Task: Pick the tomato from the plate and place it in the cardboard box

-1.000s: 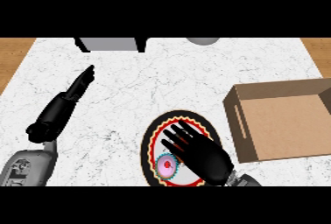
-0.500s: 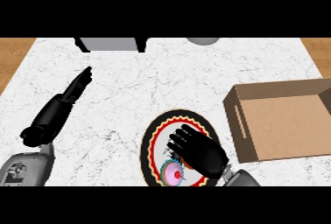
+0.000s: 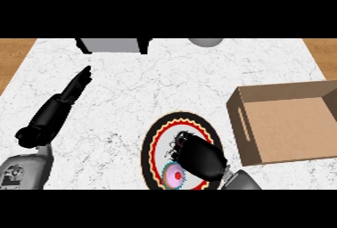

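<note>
My right hand (image 3: 199, 156) is low over the plate (image 3: 153, 143), which has a black rim, a red zigzag band and a white inside. Its fingers (image 3: 178, 145) are curled downward and closed over the tomato, which the hand hides almost entirely. A pink round patch with a cyan ring (image 3: 174, 175) shows just below the hand. The cardboard box (image 3: 241, 121) stands open to the right of the plate, and nothing shows inside it. My left hand (image 3: 74, 87) lies at the left with straight fingers pointing up the counter.
A grey block (image 3: 112, 45) and a grey round object (image 3: 205, 42) sit at the counter's far edge. Wooden floor shows past the counter's left and right sides. White marble stretches between my left arm and the plate.
My right hand has shifted slightly left over the plate and its fingers have gone from spread to curled. The left arm has barely moved.
</note>
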You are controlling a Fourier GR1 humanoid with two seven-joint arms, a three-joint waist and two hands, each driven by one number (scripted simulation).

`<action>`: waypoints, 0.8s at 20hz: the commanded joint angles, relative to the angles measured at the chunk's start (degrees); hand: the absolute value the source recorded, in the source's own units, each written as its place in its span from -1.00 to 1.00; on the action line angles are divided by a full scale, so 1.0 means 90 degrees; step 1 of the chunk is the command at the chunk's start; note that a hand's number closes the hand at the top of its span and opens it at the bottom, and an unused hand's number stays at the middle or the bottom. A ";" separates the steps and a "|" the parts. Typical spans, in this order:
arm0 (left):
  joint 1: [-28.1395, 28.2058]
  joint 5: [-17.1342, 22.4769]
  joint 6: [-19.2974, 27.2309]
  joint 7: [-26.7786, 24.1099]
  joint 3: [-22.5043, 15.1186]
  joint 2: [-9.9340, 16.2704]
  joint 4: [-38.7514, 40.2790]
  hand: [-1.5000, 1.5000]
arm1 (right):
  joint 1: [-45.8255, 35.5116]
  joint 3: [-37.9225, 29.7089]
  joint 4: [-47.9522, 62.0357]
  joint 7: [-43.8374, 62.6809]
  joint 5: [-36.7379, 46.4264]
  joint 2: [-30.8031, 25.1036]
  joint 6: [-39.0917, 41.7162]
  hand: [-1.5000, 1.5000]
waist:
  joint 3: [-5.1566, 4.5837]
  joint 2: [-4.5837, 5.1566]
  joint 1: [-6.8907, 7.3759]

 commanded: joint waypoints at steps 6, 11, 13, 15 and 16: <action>0.0162 -0.0038 0.0019 -0.0129 0.0225 0.0107 0.0081 0.00 | 0.2074 0.0824 -0.1438 -0.1476 -0.0997 -0.1058 0.0084 1.00 | 0.0049 0.0021 -0.0204; 0.0318 0.0039 -0.0032 -0.0149 0.0237 0.0094 -0.0065 0.00 | 0.3384 0.0951 -0.2847 -0.2359 -0.1712 -0.2352 -0.0187 1.00 | 0.0049 0.0006 -0.0243; 0.0099 -0.0005 0.0040 -0.0042 0.0208 0.0029 0.0011 0.00 | 0.3737 0.0418 -0.3905 -0.2824 -0.2272 -0.3368 -0.0318 1.00 | 0.0048 0.0012 -0.0296; 0.0268 -0.0150 0.0077 -0.0188 0.0068 -0.0043 0.0040 0.00 | 0.4107 0.0152 -0.4853 -0.2999 -0.2526 -0.3912 -0.0528 1.00 | 0.0046 0.0008 -0.0298; 0.0277 0.0107 -0.0092 0.0042 0.0264 0.0118 -0.0226 0.00 | 0.4408 -0.0218 -0.4940 -0.3152 -0.2906 -0.4176 -0.0868 1.00 | 0.0057 0.0001 -0.0228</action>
